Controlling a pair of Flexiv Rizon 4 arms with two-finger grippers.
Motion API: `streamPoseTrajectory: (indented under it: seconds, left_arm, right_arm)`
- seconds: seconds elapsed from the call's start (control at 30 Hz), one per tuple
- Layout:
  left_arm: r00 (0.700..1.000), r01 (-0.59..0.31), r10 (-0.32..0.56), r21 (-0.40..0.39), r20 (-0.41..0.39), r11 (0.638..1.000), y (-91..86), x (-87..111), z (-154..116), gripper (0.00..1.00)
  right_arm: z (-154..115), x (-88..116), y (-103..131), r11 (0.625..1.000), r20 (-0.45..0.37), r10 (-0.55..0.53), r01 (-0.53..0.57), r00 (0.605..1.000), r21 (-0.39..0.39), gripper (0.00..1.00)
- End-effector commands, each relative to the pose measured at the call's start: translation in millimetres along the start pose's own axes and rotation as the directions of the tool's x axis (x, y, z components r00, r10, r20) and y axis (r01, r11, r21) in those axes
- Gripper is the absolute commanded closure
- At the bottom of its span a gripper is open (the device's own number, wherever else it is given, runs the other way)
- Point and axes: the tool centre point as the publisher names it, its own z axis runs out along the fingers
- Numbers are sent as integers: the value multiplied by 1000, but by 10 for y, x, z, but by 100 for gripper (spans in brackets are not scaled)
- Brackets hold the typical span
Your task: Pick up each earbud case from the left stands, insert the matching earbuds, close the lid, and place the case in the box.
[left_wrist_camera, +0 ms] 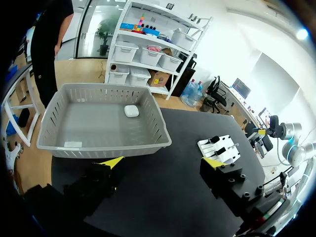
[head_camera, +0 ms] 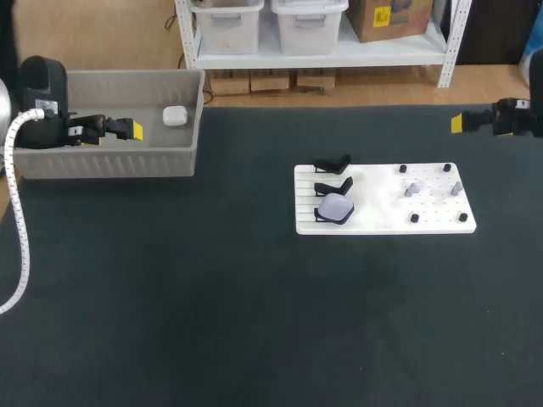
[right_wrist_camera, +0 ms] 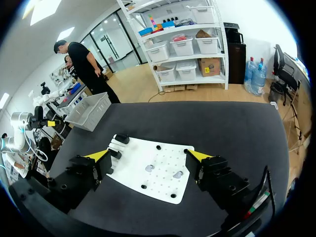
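Grey box [head_camera: 102,161] ahead of left jaws

Robotics lab: two arms [head_camera: 38,102] over black table [head_camera: 254,322].

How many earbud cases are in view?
2. One earbud case lies inside the grey box; the other case sits on the front stand of the white board. None seems hidden.

Dark table [head_camera: 212,322], white pegboard [head_camera: 382,216]
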Motion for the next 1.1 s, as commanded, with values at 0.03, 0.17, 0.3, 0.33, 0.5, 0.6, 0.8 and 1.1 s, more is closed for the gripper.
streamPoseTrajectory:
  seconds: [0.03, 0.17, 0.3, 0.33, 0.5, 0.6, 0.8, 1.1]
  left_arm:
    - [1000, 2, -2, -7, -5, 1000, -16, -11, -3, 0]
    - [1000, 2, -2, -7, -5, 1000, -16, -11, -3, 0]
    - [1000, 2, -2, -7, -5, 1000, -16, -11, -3, 0]
    - [1000, 2, -2, -7, -5, 1000, -16, -11, -3, 0]
    - [1000, 2, -2, -7, -5, 1000, -16, -11, -3, 0]
    - [1000, 2, -2, -7, -5, 1000, -16, -11, -3, 0]
    - [999, -31, 29, 64, 27, 997, -13, -26, -38, 0]
    - [963, -254, 216, 266, 164, 930, -93, -170, -102, 0]
  right_arm:
    - [8, 0, -9, 1000, 0, -1, 1, 1000, -3, 0]
    - [8, 0, -9, 1000, 0, -1, 1, 1000, -3, 0]
    - [8, 0, -9, 1000, 0, -1, 1, 1000, -3, 0]
    - [8, 0, -9, 1000, 0, -1, 1, 1000, -3, 0]
    - [8, 0, -9, 1000, 0, -1, 1, 1000, -3, 0]
    - [8, 0, -9, 1000, 0, -1, 1, 1000, -3, 0]
    - [8, 0, -9, 1000, 0, -1, 1, 1000, -3, 0]
    - [8, 0, -9, 1000, 0, -1, 1, 1000, -3, 0]
